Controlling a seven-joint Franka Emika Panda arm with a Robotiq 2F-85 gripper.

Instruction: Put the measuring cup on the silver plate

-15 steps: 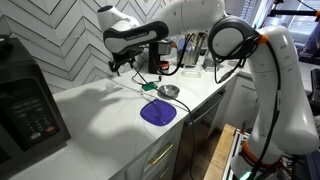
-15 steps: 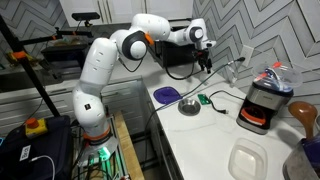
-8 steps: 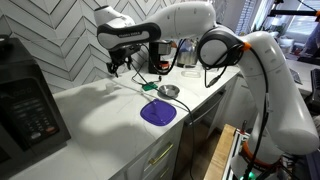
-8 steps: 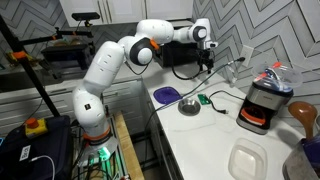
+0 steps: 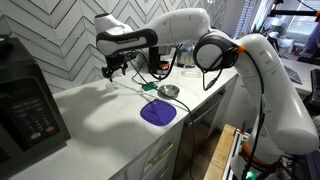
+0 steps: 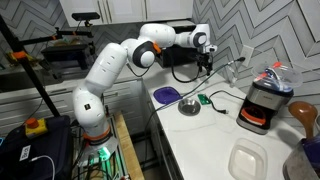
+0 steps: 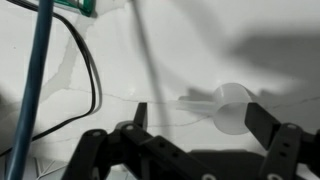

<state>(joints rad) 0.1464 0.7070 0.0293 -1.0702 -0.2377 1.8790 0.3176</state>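
Wrist view: gripper (image 7: pixel 200 120) spread wide, holding nothing; cup (image 7: pixel 232 106) rests on the counter (image 7: pixel 190 50) near one jaw.

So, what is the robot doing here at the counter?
The arm reaches toward the back of the white counter. Its gripper hovers with fingers open just above the small whitish measuring cup, which lies on the counter and is not yet gripped. The silver plate, where the cup should go, stands apart, nearer the front edge, beside the purple plate.
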